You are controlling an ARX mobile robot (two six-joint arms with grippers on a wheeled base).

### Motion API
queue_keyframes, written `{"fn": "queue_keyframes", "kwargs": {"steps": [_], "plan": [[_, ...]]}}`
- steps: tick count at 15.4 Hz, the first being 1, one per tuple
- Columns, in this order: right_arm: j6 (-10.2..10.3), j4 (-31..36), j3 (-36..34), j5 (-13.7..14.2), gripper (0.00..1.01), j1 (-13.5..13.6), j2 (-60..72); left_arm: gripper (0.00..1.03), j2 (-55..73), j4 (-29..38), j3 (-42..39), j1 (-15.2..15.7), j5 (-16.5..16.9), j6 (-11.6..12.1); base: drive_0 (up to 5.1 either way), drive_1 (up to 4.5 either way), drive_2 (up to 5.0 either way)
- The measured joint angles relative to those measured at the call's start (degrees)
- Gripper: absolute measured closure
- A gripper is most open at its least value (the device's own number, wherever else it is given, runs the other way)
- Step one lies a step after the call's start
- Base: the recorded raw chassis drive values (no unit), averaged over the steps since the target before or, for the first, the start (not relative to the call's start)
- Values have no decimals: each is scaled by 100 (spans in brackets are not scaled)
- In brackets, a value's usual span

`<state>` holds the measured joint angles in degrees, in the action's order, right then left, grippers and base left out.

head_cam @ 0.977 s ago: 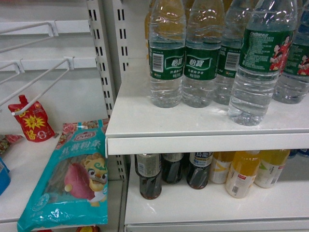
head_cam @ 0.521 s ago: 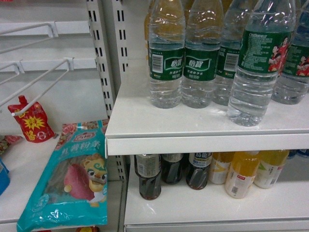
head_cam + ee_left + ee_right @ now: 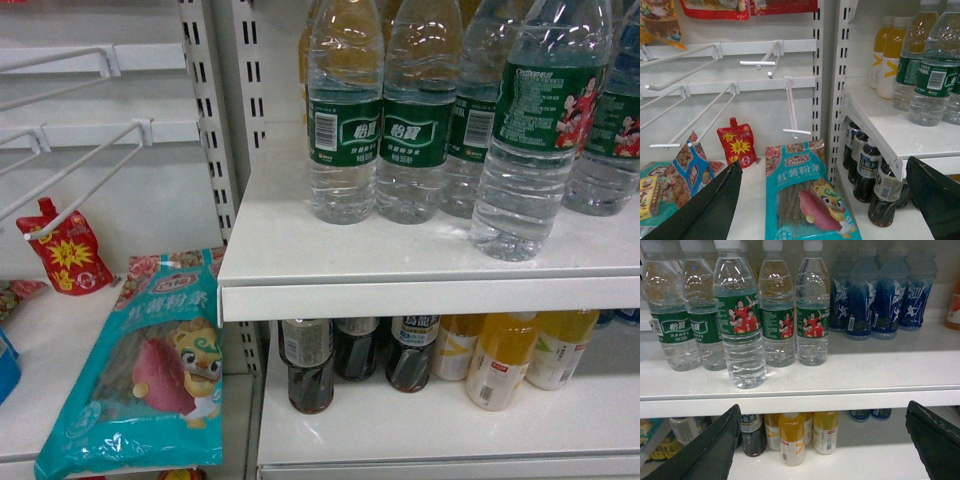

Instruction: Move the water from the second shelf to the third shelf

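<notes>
The water bottle (image 3: 739,320) stands upright at the front of the upper shelf (image 3: 420,270), forward of its row of matching bottles (image 3: 812,315). Full, it should be heavy; the thin ribbed wall will flex and may be slick, so I would grip around the green label. Both the right gripper (image 3: 825,445) and left gripper (image 3: 825,200) are spread wide, holding nothing.

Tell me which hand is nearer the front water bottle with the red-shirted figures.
Right. The right hand is open just below and in front of the water bottle; the left hand, also open, faces the neighbouring snack bay, further left.
</notes>
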<state>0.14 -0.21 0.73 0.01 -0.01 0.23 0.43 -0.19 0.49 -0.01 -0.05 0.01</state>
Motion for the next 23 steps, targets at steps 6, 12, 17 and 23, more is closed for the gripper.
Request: {"fn": "queue_keyframes", "kwargs": {"steps": [6,12,17,23], "plan": [[0,2,0,0,3,0,0,5,0,0,0,0,0,-2,0,0,0],[0,9,0,-2,3,0,0,5,0,7,0,0,-4,-2,0,0,0],[-2,0,0,-2,3,0,0,5,0,0,0,0,4,0,0,0,0],[-17,-22,0,4,3,0,0,5,0,-22,0,0,11,-2,0,0,0]]}}
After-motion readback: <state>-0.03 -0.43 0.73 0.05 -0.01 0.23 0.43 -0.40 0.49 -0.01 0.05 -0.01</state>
